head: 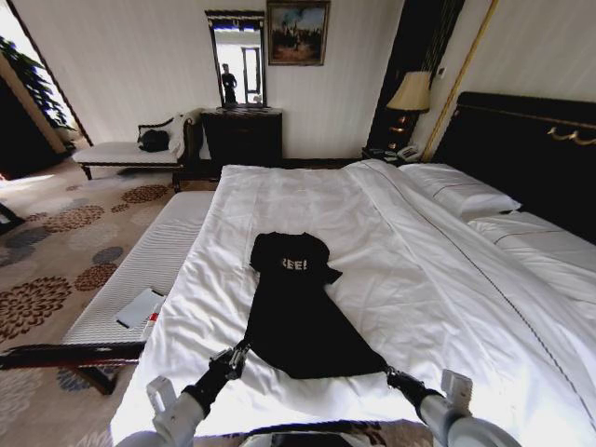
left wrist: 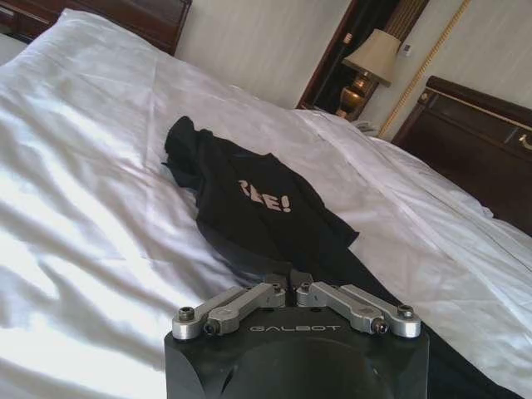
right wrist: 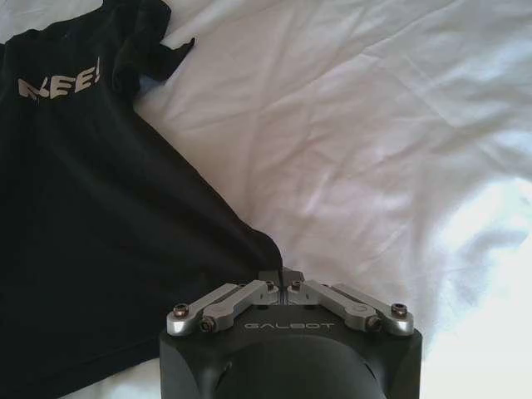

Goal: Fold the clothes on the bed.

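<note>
The clothes [head: 298,312], a black garment with white lettering on the chest, lie flat near the foot of the bed [head: 419,270], collar pointing away from me. My left gripper [head: 239,354] is shut on the garment's near left hem corner, and the left wrist view shows its fingertips [left wrist: 290,283] pinched together over the black fabric [left wrist: 258,208]. At the near right hem corner my right gripper [head: 390,373] is shut too. Its fingertips [right wrist: 282,279] close on the tip of the cloth [right wrist: 100,216] in the right wrist view.
White pillows [head: 461,191] and a dark headboard [head: 531,149] stand on the right. Along the bed's left side runs a white-cushioned bench [head: 140,265] with a flat item [head: 140,307] on it. Far back are a chaise with a black handbag [head: 154,140], a dresser [head: 242,135] and a lamp [head: 411,93].
</note>
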